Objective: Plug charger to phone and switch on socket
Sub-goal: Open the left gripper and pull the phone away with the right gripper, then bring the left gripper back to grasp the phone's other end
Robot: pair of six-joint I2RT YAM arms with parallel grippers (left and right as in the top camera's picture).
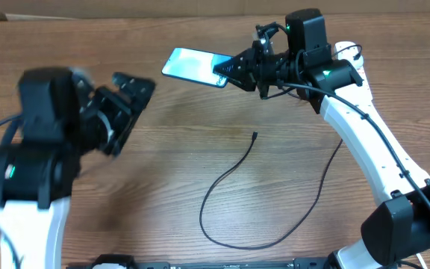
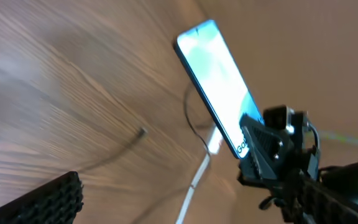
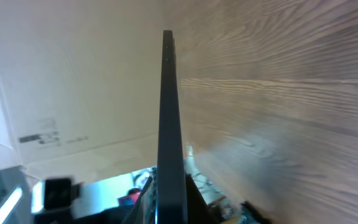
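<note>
The phone (image 1: 192,65), its light blue screen lit, is held off the wooden table at the back, with my right gripper (image 1: 228,72) shut on its right end. The right wrist view shows the phone (image 3: 168,106) edge-on between the fingers (image 3: 194,199). From the left wrist, the phone (image 2: 219,81) is tilted, clamped at its bottom by the right gripper (image 2: 258,144). The charger (image 1: 222,179) lies loose mid-table, its connector tip (image 1: 254,135) pointing toward the phone. My left gripper (image 1: 134,106) hovers open and empty left of the phone, motion-blurred. The socket is at the back right, partly behind my right arm.
A thick white cord (image 2: 196,177) runs across the table below the phone in the left wrist view. The charger's cable loops toward the front edge (image 1: 260,245) and back up beside the right arm (image 1: 364,142). Cardboard (image 3: 73,74) stands behind the table.
</note>
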